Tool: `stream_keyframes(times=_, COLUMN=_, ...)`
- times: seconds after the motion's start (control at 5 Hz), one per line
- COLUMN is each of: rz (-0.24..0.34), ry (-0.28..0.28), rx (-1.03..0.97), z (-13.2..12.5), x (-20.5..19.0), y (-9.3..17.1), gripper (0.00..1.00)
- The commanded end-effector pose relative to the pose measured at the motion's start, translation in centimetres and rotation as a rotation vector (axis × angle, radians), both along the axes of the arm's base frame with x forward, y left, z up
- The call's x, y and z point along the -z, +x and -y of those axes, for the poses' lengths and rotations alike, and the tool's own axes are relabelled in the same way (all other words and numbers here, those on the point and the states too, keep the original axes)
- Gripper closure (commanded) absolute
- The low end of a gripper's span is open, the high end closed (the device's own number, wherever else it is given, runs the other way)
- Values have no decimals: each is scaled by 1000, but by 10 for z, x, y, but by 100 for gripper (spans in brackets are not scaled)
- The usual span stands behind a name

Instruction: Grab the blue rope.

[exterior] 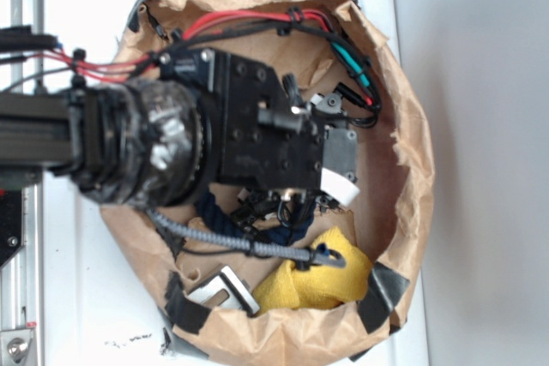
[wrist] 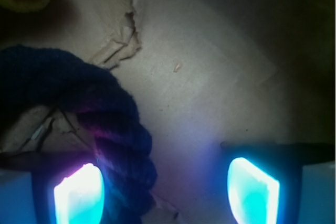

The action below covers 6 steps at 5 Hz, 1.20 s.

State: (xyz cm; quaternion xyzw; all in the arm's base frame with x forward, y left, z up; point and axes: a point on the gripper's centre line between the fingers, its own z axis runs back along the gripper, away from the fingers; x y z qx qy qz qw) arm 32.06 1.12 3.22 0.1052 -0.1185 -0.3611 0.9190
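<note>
navy twisted blue rope (wrist: pixel 113 129) lies against one glowing pad (wrist: pixel 79 195) of the spread-open gripper (wrist: pixel 165 192), ungrasped, on brown paper (wrist: pixel 210 77).

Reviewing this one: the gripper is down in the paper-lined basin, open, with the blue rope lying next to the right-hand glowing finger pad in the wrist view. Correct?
Not quite. In the wrist view the blue rope runs beside the left-hand glowing pad, not the right-hand one, which has only bare brown paper near it. The rest holds: the gripper is open, down in the paper-lined basin.
</note>
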Motion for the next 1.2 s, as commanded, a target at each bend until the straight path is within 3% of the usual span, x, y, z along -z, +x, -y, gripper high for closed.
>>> stream_keyframes(times=0.0, rz=-4, ry=-9, rx=-33, z=18, x=6, y=-2, gripper=100)
stream_keyframes(times=0.6, rz=-18, ry=-41, rx=-123, z=7, x=-16, y=0, gripper=100)
stream_keyframes(times=1.0, rz=24, ry=-189, rx=-187, z=-10, x=-89, y=-5, gripper=100)
